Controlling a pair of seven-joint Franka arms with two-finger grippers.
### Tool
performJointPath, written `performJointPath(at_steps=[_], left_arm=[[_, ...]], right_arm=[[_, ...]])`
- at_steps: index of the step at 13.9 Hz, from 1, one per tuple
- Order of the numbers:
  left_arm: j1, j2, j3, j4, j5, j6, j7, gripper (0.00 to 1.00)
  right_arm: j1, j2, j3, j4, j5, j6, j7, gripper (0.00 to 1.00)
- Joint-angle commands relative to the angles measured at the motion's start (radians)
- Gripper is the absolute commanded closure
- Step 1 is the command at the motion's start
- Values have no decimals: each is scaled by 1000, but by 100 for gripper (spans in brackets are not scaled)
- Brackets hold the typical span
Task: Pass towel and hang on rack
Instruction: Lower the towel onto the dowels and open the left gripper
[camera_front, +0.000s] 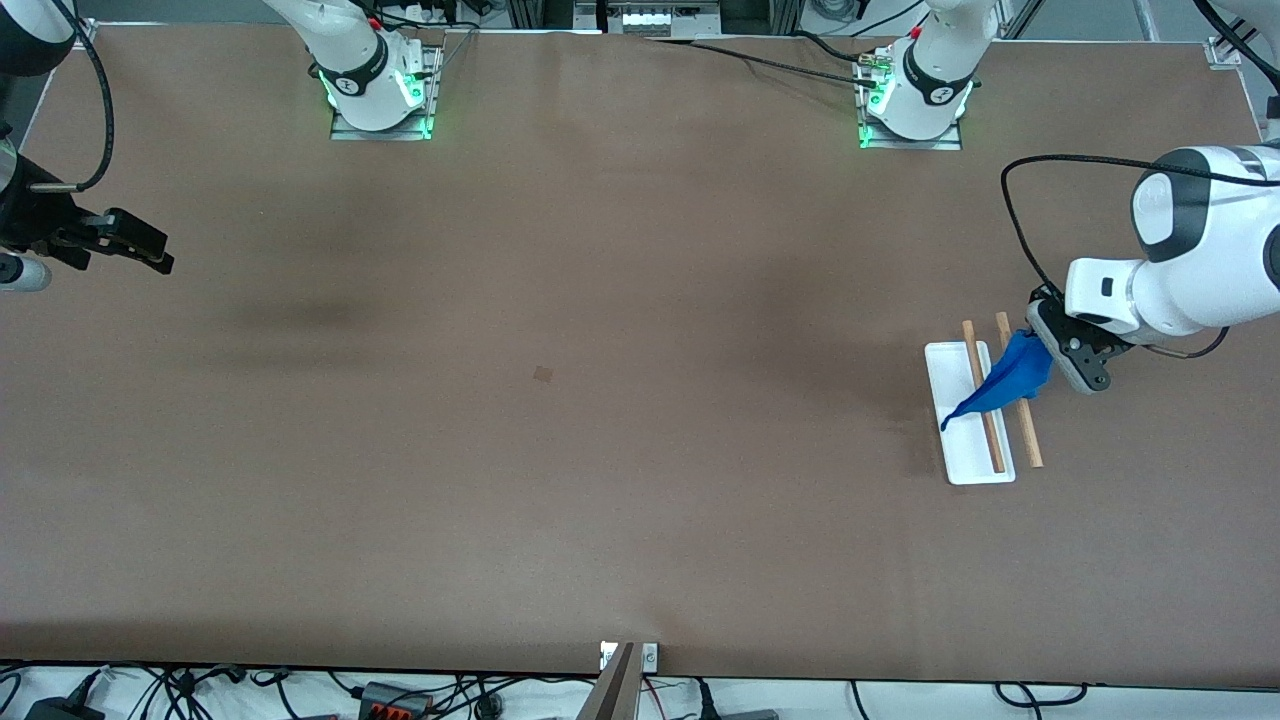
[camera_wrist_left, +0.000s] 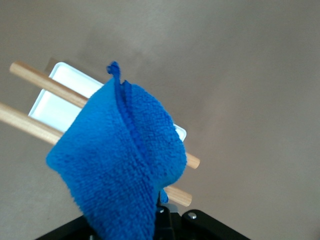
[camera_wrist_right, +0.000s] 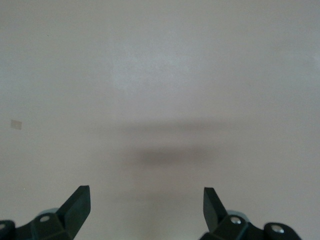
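Note:
The blue towel (camera_front: 1005, 378) hangs from my left gripper (camera_front: 1040, 345), which is shut on one end of it above the rack (camera_front: 962, 440) at the left arm's end of the table. The towel drapes down across both wooden rods (camera_front: 1022, 420), its low tip over the white base. In the left wrist view the towel (camera_wrist_left: 117, 160) covers the middle of the rods (camera_wrist_left: 45, 84), and its loop tag sticks up. My right gripper (camera_front: 150, 252) is open and empty, held above bare table at the right arm's end; its fingertips (camera_wrist_right: 80, 200) stand wide apart.
A small brown patch (camera_front: 543, 374) lies on the table near the middle. Cables run along the table edge nearest the front camera, and a grey post (camera_front: 615, 685) stands at that edge.

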Motion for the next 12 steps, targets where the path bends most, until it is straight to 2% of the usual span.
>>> performJointPath(at_steps=[1, 5, 10, 11, 12], left_arm=[[16, -68, -17, -112, -25, 121, 18, 100], [17, -2, -19, -106, -25, 198, 42, 100], [46, 24, -17, -80, -26, 206, 116, 100], [45, 32, -17, -80, -26, 209, 113, 93], [43, 41, -17, -79, -26, 210, 101, 49]], right_arm=[[-4, -16, 3, -2, -11, -19, -33, 0], [-4, -16, 8, 0, -6, -18, -21, 0], [-6, -16, 6, 0, -5, -15, -27, 0], [-6, -16, 6, 0, -5, -15, -27, 0], [-4, -16, 8, 0, -5, -16, -27, 0]])
